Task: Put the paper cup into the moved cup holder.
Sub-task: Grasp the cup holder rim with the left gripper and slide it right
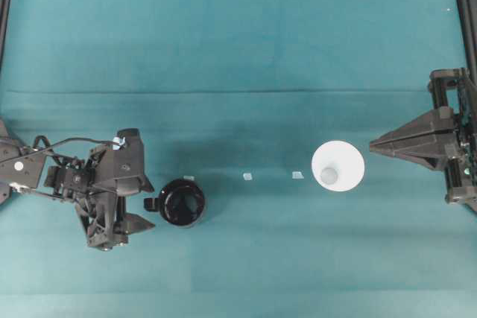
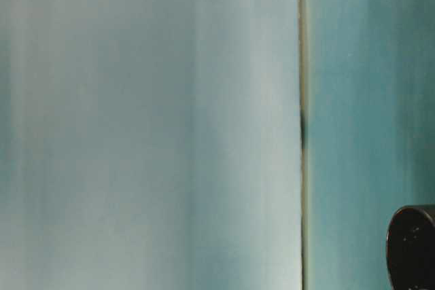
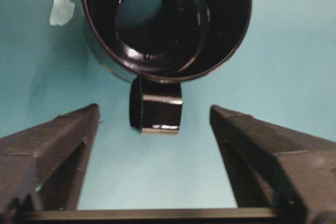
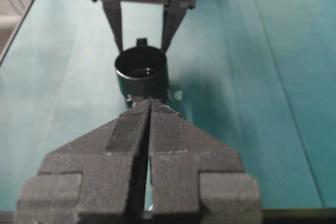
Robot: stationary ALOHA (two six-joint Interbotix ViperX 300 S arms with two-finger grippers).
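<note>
Altogether one paper cup [image 1: 338,166], one cup holder [image 1: 182,202] (apart), left hand [image 1: 131,200] spread empty, right hand [image 1: 374,144] closed empty.

The cup holder [image 3: 166,24] stands on the teal tabletop [image 3: 294,77], handle toward the left gripper's [image 3: 155,124] wide-apart jaws.

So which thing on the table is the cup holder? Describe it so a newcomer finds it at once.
Start at the teal cloth in the overhead view and go to its left half, just beyond the open left gripper. The cup holder stands there, a glossy black cylinder with a stubby side handle, unlike the white paper cup far to the right.
</note>
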